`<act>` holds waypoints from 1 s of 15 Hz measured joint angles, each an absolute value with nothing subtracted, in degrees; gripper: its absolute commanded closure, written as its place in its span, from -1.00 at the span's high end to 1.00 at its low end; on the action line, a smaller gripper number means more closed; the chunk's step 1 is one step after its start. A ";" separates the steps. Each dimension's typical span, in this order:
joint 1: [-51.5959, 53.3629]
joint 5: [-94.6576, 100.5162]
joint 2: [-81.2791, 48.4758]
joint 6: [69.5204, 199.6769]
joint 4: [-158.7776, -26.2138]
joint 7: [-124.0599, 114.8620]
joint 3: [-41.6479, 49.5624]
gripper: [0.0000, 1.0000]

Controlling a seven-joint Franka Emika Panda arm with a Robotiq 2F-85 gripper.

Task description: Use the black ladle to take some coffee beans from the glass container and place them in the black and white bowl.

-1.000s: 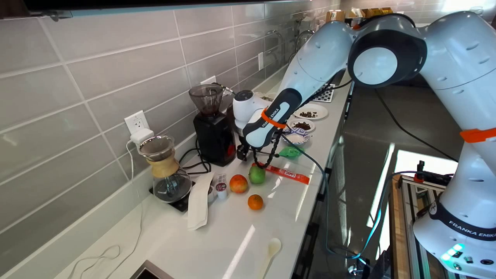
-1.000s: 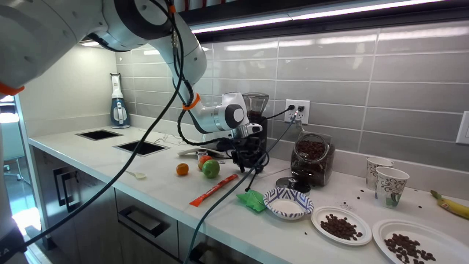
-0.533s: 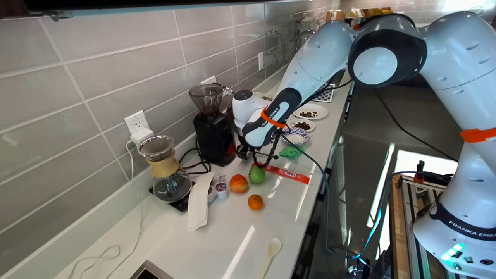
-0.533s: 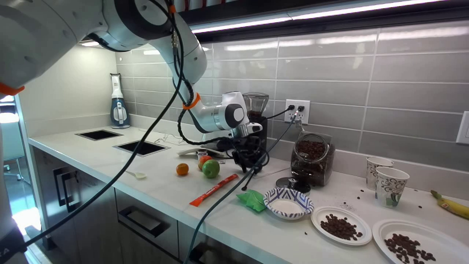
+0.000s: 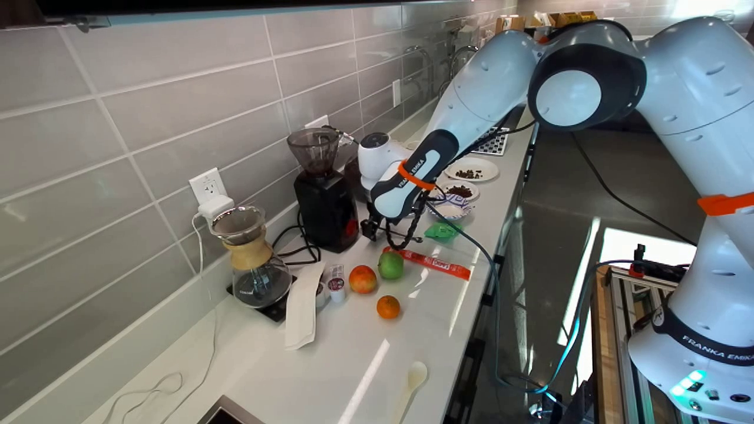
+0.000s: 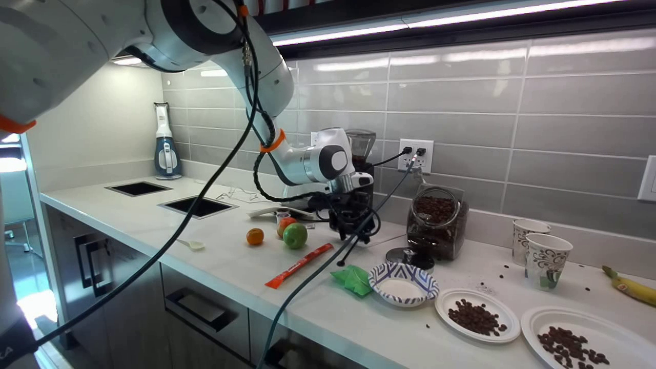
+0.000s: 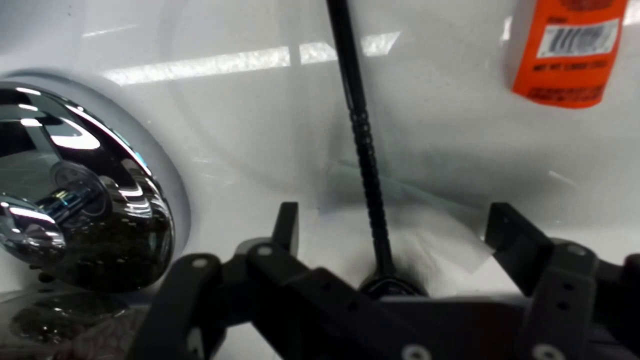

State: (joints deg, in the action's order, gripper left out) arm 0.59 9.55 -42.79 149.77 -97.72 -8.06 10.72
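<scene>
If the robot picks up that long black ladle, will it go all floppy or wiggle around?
The black ladle probably won't flop, because its long handle looks straight. It might twist when the gripper pinches it, since it's so thin. The ridges partway along could help stop it slipping.

On the white counter (image 5: 283, 377), an orange (image 5: 388, 307) is seen near a green apple (image 6: 295, 236) and a red fruit (image 5: 363, 279) in both exterior views. A long red packet (image 6: 300, 265) is laid near the green apple; its bar code (image 7: 577, 40) is seen in the wrist view. A pale spoon (image 5: 416, 376) is set apart from the orange. In an exterior view, a banana (image 6: 635, 289) is shown near two paper cups (image 6: 547, 261).
</scene>
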 measured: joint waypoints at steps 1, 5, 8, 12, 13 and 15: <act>0.30 9.34 -42.73 148.92 -97.72 -8.03 10.68 1.00; -0.69 8.27 -42.17 145.27 -97.73 -7.50 9.90 1.00; -2.66 5.72 -41.28 142.66 -97.73 -4.82 7.23 0.96; -4.23 4.45 -40.74 142.17 -97.74 -2.48 5.67 0.31; -4.49 4.31 -40.74 142.17 -97.79 -1.91 5.50 0.14; -4.90 4.13 -40.74 142.17 -97.91 -0.98 5.26 -0.14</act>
